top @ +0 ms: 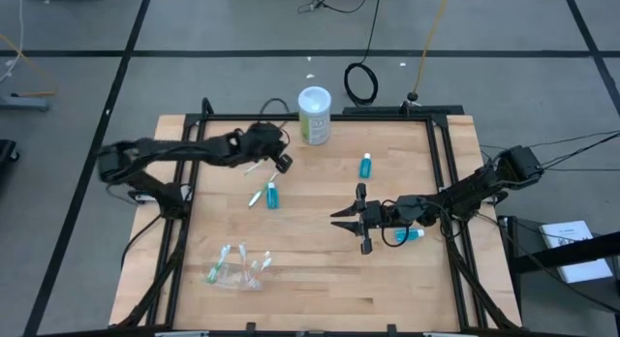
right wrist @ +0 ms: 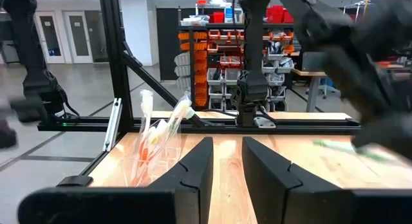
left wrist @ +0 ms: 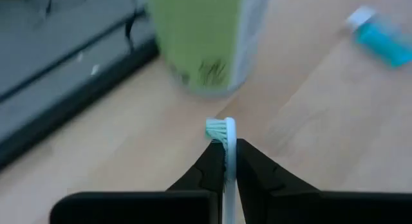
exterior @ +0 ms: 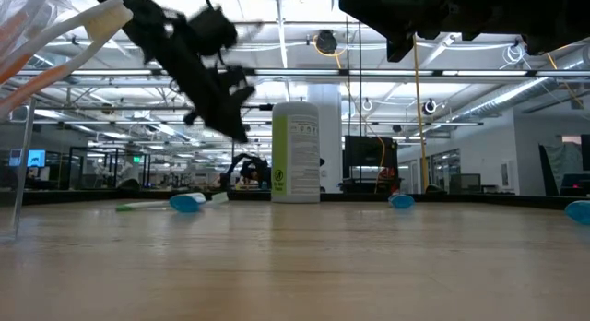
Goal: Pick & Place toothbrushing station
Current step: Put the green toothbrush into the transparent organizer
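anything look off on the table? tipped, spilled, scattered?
The clear cup stands upright near the front left, toothbrushes standing in it. Three teal tubes lie scattered flat. The left claw pinches a toothbrush by the upright canister. Right claw open, empty.

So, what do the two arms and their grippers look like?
Both arms are dark, almost black, built of slim jointed segments with black cables along them. The left gripper and the right gripper each have two matte black, wedge-shaped fingers. No markings are visible.
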`<state>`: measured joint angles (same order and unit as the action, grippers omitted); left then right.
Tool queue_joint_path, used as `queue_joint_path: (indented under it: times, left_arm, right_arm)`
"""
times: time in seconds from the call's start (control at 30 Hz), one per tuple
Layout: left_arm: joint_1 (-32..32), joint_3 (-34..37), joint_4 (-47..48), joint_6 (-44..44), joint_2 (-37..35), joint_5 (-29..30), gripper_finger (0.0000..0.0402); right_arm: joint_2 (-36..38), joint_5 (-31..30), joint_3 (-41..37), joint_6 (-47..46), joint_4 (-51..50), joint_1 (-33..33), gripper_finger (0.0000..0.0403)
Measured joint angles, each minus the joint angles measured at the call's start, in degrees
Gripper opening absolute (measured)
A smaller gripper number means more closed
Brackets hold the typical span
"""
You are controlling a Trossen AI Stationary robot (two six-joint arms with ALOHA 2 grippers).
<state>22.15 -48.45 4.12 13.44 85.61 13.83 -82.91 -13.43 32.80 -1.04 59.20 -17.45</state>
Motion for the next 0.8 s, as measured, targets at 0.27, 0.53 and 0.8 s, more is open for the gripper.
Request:
queue_joint_path:
  times: [0.27,0.53,0.8]
  left_arm:
    - [-10.1,0.0,2.7,-1.0,-21.5,2.3,0.0021]
    - [-34.9,4.7,0.2,-1.2,-39.2,21.4,0.0021]
    - [-63.0,13.5,-17.2,-7.7,-42.5,43.4,0.0021]
  right_arm:
    - [0.0,0.0,0.0,-0.9,0.0,0.0,0.0073]
    - [0.0,0.0,0.0,-1.1,0.0,0.0,0.0073]
    - [0.0,0.0,0.0,-1.2,0.1,0.0,0.0073]
